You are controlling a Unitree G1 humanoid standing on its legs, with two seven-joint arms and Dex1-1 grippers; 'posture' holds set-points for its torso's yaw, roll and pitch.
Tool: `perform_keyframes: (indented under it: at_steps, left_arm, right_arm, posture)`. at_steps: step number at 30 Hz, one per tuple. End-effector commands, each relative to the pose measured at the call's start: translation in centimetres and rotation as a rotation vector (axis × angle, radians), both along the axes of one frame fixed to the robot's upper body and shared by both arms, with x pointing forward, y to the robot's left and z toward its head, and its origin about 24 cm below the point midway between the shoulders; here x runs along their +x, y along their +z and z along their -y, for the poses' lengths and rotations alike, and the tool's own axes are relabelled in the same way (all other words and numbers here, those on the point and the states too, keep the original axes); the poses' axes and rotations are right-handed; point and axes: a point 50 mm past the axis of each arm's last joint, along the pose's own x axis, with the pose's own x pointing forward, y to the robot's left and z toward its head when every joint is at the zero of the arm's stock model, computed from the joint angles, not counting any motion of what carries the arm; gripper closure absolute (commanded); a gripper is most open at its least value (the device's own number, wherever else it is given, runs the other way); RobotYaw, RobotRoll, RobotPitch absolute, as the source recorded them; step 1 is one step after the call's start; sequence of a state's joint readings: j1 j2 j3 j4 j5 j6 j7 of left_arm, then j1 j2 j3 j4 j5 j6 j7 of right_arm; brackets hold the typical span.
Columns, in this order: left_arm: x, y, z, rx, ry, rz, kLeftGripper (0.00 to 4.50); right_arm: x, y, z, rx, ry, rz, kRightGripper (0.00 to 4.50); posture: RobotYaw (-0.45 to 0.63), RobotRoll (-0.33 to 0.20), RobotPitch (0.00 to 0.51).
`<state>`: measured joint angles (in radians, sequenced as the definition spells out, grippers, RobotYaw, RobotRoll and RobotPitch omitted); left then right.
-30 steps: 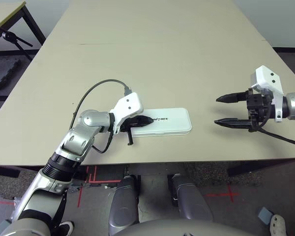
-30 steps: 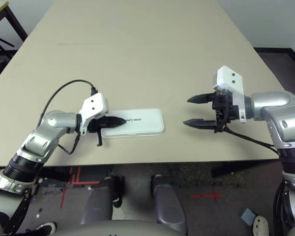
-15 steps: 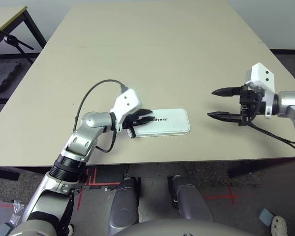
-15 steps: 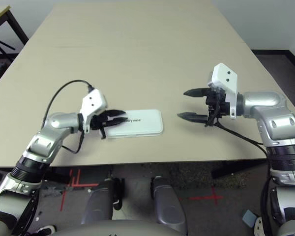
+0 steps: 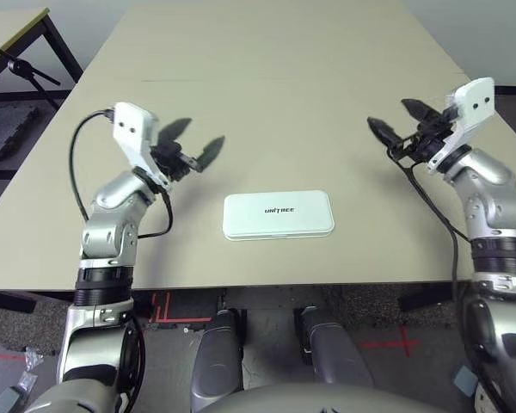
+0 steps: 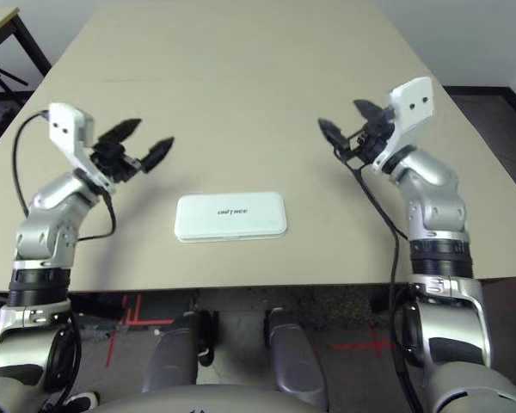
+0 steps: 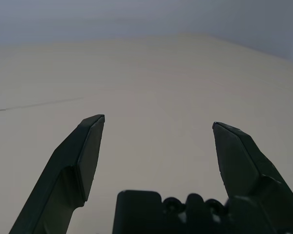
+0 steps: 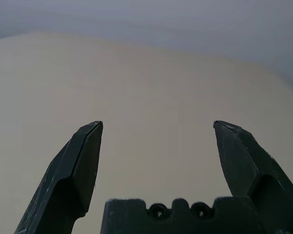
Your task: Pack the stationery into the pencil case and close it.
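Note:
The white pencil case [image 5: 278,214] lies closed and flat near the table's front edge, its dark "UNITREE" lettering facing up. The stationery is out of view. My left gripper [image 5: 194,141] is raised above the table to the left of the case, open and empty. My right gripper [image 5: 397,120] is lifted off to the right, also open with nothing between its fingers. Both wrist views look over bare table between spread fingers [image 7: 83,151] [image 8: 80,163].
The beige table [image 5: 275,77] stretches wide behind the case. A dark stand and another table corner [image 5: 13,34] sit off the far left. The floor beyond the front edge carries red tape marks [image 5: 159,305].
My left gripper has opened, left the case's left end and risen up and to the left. The right arm has swung upward and outward, still open. The case stays closed.

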<state>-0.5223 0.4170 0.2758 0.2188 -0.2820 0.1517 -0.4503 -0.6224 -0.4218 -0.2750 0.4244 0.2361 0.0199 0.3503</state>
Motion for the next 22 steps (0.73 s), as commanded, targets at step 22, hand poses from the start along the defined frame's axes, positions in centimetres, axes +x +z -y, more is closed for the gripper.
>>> perform_keyframes:
  at_steps: [22]
  left_arm:
    - [0.6, -1.9, -4.4, -0.069, 0.395, 0.046, 0.03]
  right_arm:
    - [0.6, -3.5, 4.0, 0.127, -0.458, -0.021, 0.00]
  posture:
    - [-0.05, 0.000, 0.107]
